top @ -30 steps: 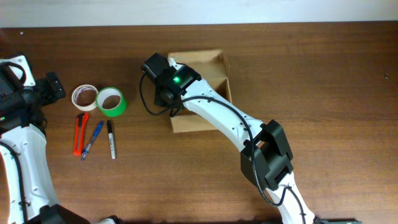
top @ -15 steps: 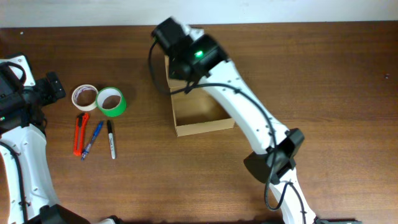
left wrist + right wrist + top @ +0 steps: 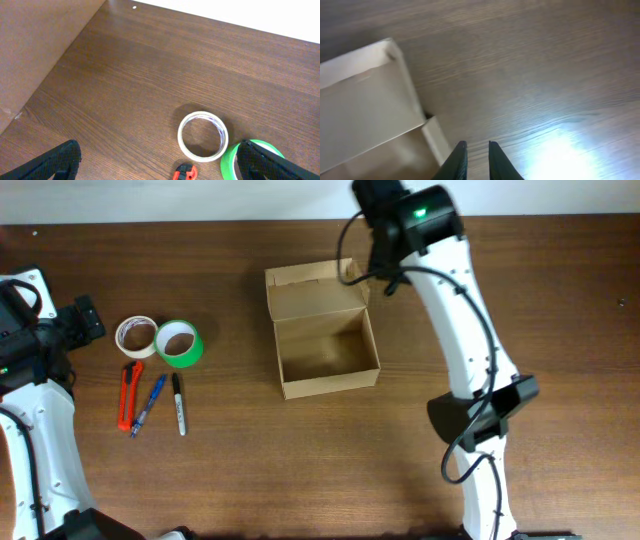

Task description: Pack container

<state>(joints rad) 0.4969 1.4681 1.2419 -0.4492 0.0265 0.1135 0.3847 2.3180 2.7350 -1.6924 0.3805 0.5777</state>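
The container (image 3: 328, 356) is a tan cardboard box at the table's middle, open and empty, with its lid flap (image 3: 312, 288) folded back on the far side. Its flap and a side tab also show in the right wrist view (image 3: 365, 100). My right gripper (image 3: 380, 265) hangs just past the box's far right corner. Its fingers (image 3: 478, 155) are nearly together and hold nothing. My left gripper (image 3: 92, 320) is open and empty at the far left, just left of the tape rolls; in the left wrist view its fingers (image 3: 157, 160) are spread wide.
A white tape roll (image 3: 136, 336) (image 3: 203, 137) and a green tape roll (image 3: 179, 343) (image 3: 229, 159) lie side by side at the left. Below them lie a red cutter (image 3: 129, 395) (image 3: 185, 173), a blue pen (image 3: 148, 404) and a black marker (image 3: 179, 402).
My right arm has swung from over the box's left side to past its far right corner. The box now shows whole, with the lid flap back. The left arm has not moved.
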